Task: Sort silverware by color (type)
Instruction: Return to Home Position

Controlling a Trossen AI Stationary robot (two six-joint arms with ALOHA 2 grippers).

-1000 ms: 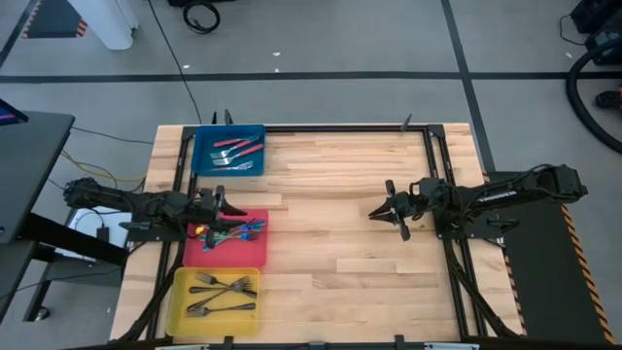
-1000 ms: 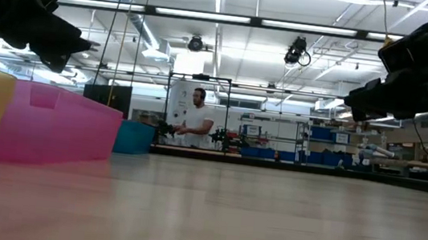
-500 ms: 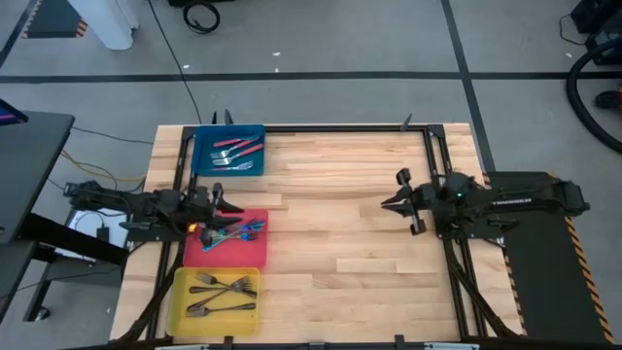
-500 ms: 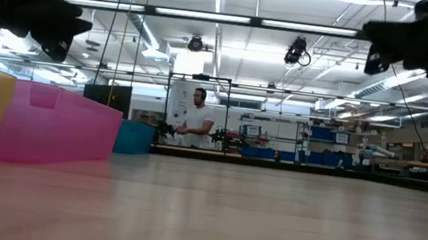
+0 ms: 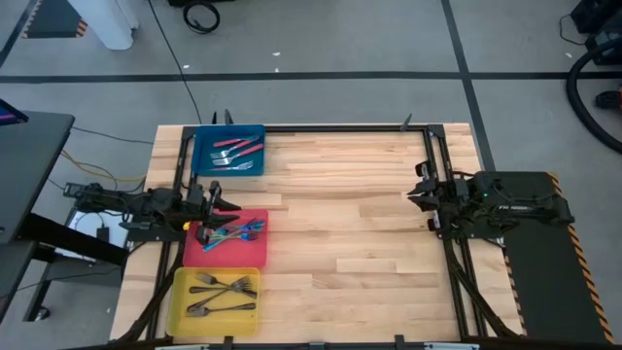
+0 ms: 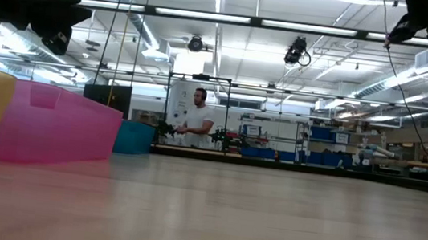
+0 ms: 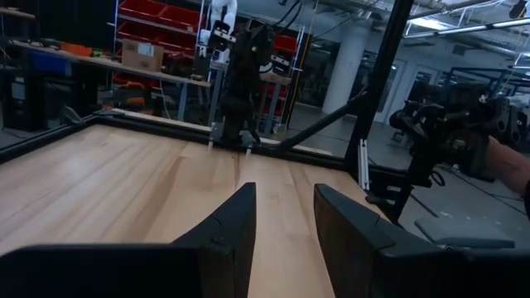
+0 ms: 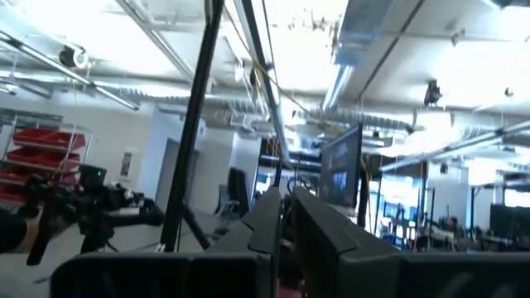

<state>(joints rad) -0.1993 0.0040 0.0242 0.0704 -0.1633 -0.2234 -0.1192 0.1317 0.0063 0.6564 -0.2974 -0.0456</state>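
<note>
The silverware lies sorted in three trays at the table's left edge. Red-handled pieces (image 5: 238,148) sit in the blue tray (image 5: 203,156). Blue-handled pieces (image 5: 236,232) sit in the red tray (image 5: 255,251). Dark grey forks (image 5: 222,288) sit in the yellow tray (image 5: 183,301). My left gripper (image 5: 224,201) hovers open and empty over the red tray's far edge; in the left wrist view (image 7: 286,219) nothing lies between its fingers. My right gripper (image 5: 413,192) is shut and empty, raised by the table's right edge, and its wrist view (image 8: 286,211) looks up at the ceiling.
Black frame rails run along the table's left (image 5: 181,175), far (image 5: 330,127) and right (image 5: 434,165) sides. The wooden table top (image 5: 340,224) between the arms is bare. In the low view the three trays stand at the left (image 6: 52,126), and a person (image 6: 196,122) stands far behind the table.
My right arm has drawn back from the table's middle to its right edge, rising and tipping its gripper upward. My left gripper has risen slightly over the red tray. The silverware has not moved.
</note>
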